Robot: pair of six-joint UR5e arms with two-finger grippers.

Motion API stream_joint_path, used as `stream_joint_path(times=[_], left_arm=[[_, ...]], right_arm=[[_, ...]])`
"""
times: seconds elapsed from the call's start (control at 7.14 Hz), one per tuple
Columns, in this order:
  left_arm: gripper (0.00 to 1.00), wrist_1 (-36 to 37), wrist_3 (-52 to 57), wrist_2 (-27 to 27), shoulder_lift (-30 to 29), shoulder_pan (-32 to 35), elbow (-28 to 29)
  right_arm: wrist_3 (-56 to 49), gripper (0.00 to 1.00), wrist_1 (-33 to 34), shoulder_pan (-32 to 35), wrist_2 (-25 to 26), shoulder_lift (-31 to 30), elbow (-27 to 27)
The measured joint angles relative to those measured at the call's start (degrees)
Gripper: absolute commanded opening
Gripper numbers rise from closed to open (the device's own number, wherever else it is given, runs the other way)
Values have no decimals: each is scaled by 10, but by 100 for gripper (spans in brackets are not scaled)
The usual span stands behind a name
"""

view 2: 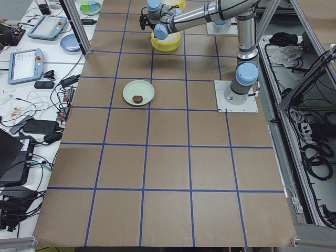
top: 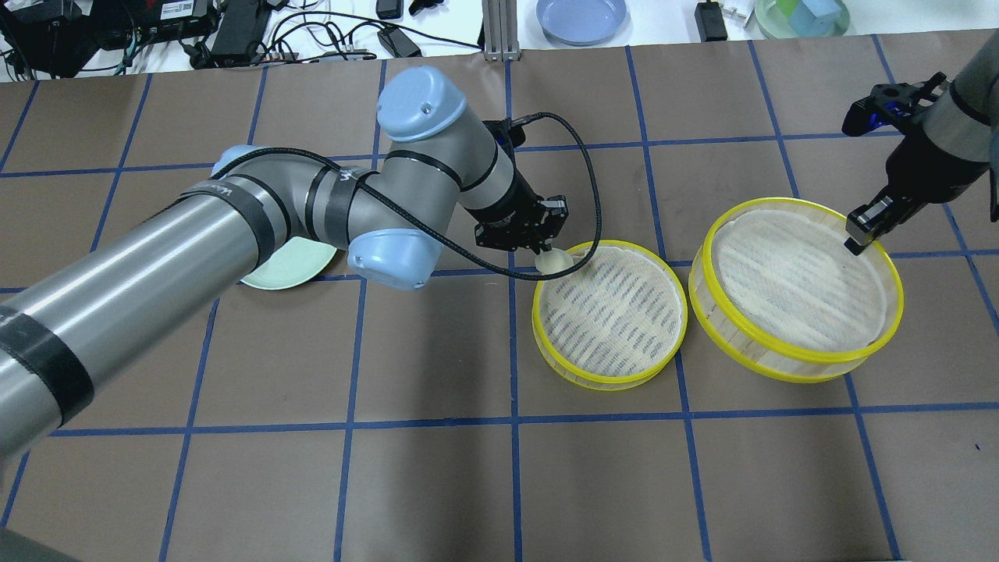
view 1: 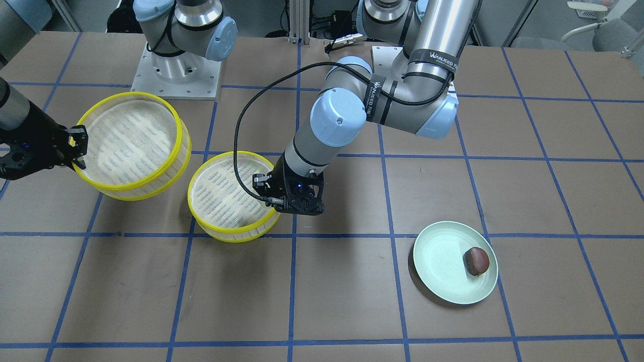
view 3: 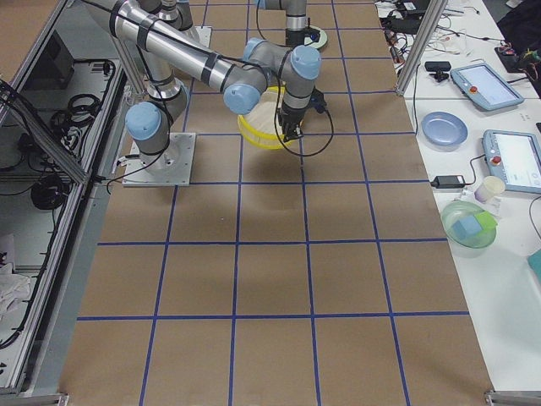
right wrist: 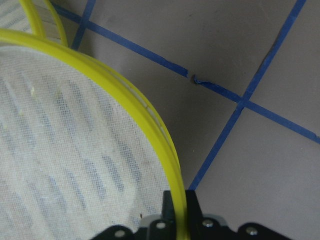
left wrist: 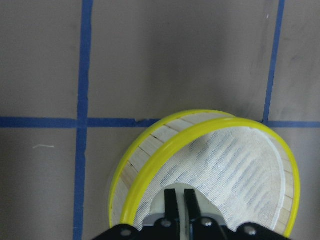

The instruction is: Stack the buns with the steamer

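At the left of the overhead view we note the green plate [top: 293, 273], half hidden under the left arm [top: 234, 226]. The front view shows the brown bun [view 1: 476, 261] lying on it near its rim, untouched.

Next, the left gripper [top: 546, 251] is clamped on the cream bun [top: 557, 263]. The bun hangs right over the yellow rim of the resting tray [top: 616, 312], on the plate side. We cannot tell whether it touches the rim. We judge the step in hand to be setting this bun into that tray.

To do it well, the arm should:
- carry the bun further inward, past the rim and over the woven base;
- lower it close to the base;
- only then part the fingers, since a rounded bun let go on the rim may roll out.

The black cable [top: 597, 207] loops beside the wrist near the same rim and could catch on it.

Further right, the second tray [top: 796, 281] is raised and tilted, its rim near the resting tray's but apart from it. The right gripper [top: 857, 238] is closed on its rim at the far right side.

Room is tight between the two trays. Bare squares of table [top: 437, 484] show toward the robot. We advise holding the raised tray off until the left arm is clear.
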State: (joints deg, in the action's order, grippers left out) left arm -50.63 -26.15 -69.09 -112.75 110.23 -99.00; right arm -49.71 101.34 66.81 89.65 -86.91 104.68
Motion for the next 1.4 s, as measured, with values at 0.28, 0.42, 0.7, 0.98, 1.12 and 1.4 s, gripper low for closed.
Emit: stream_joint_path(times=[0.28,0.42,0.7,0.98,1.12,1.4], left_arm=[[100,2,-30,-1,-8,21,-5],[100,3,-39,-2,-11,23,-6],[99,0,-42,-12,-3,21,0],[99,-25,-6,-72,18,-22,15],[100,-57,53,-106,30,-59,29],[100,-113,158,-148,45,-154,56]], right_arm=[[0,0,0,0,0,2,0],[0,0,0,0,0,2,1],[7,0,0,1,0,3,3],[50,0,-2,11,-4,1,10],[86,0,1,26,-8,0,18],[182,0,13,85,-10,2,27]])
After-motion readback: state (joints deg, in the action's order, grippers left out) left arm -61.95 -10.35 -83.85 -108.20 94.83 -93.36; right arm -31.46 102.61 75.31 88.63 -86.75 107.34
